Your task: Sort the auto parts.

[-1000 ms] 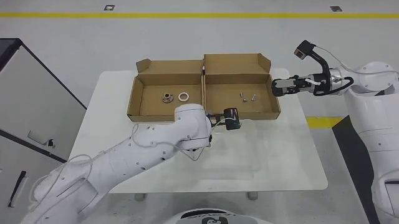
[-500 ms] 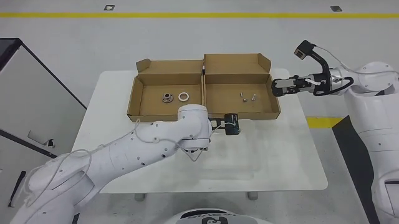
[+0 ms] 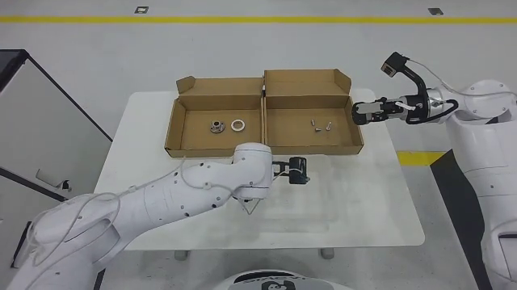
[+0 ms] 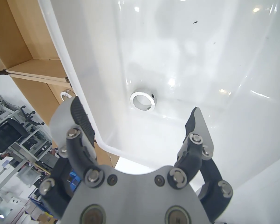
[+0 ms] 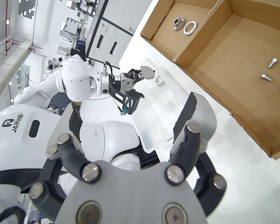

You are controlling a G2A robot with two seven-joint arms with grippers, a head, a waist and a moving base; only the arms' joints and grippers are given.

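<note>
— What's on the white table?

— Two open cardboard boxes, side by side across the upper middle of the top view: the left box and the right box. A clear plastic tray sits on the table just beside them.

— And the arms?

— The left gripper hangs at the tray with its fingers spread wide, gripping nothing. One finger is outside the tray's wall, the other over its inside. The right gripper is at the right box's outer end, centre right of the top view, also spread and empty.

— The parts?

— A metal ring lies flat on the tray floor, ahead of the left fingers and clear of both. The left box holds a flanged hub just beside a flat washer. The right box holds small bolts.
</note>
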